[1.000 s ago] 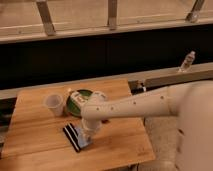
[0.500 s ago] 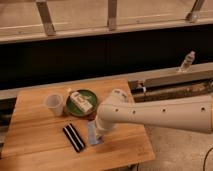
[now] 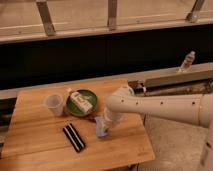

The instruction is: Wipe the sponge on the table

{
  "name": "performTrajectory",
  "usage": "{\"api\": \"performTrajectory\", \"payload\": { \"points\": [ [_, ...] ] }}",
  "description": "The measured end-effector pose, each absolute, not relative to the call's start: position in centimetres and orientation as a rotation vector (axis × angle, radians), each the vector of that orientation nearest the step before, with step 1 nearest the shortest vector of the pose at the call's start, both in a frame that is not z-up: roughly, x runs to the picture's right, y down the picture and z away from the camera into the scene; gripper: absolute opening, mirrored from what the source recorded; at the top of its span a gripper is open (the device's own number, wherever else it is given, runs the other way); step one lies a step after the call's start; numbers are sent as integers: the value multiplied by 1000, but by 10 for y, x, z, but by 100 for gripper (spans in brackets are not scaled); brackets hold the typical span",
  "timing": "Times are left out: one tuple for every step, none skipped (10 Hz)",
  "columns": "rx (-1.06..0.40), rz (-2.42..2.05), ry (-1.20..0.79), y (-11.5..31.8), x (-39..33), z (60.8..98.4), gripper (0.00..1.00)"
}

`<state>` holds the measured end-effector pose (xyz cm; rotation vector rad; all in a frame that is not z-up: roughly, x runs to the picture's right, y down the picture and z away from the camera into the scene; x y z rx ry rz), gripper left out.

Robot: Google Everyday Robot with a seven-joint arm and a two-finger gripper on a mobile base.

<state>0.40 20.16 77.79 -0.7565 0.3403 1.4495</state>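
The light-blue sponge (image 3: pixel 100 130) stands on its edge on the wooden table (image 3: pixel 35 137), near the front middle. My gripper (image 3: pixel 104 124) reaches down from the white arm (image 3: pixel 160 106) that comes in from the right, and it is shut on the sponge, pressing it against the tabletop. The wrist covers the upper part of the sponge.
A black block with pale stripes (image 3: pixel 74 137) lies just left of the sponge. Behind it are a green plate (image 3: pixel 91 95) carrying a white carton (image 3: pixel 80 102) and a clear plastic cup (image 3: pixel 54 104). A bottle (image 3: pixel 186 62) stands on the ledge at the back right.
The arm has swept to the right across the table, carrying the sponge from over the black block to a spot beside it.
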Motion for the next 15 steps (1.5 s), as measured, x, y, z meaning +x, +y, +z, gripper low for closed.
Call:
{"api": "performTrajectory", "payload": {
  "points": [
    [-761,1446,346,195,2,788,18],
    [-765,1441,350,192,-2,794,18],
    [-766,1427,349,189,-8,796,18],
    [-766,1406,344,191,-14,794,18],
    [-766,1382,339,195,-21,790,18],
    [-767,1358,336,203,-31,783,18],
    [-771,1322,335,219,-46,772,18],
    [-776,1296,334,232,-57,764,18],
    [-785,1269,336,254,-70,752,18],
    [-792,1266,343,270,-74,744,18],
    [-796,1269,348,280,-76,740,18],
    [-801,1278,355,289,-75,737,18],
    [-806,1302,367,298,-68,736,18],
    [-807,1325,375,300,-60,737,18],
    [-808,1350,385,300,-49,741,18]
  ]
}}
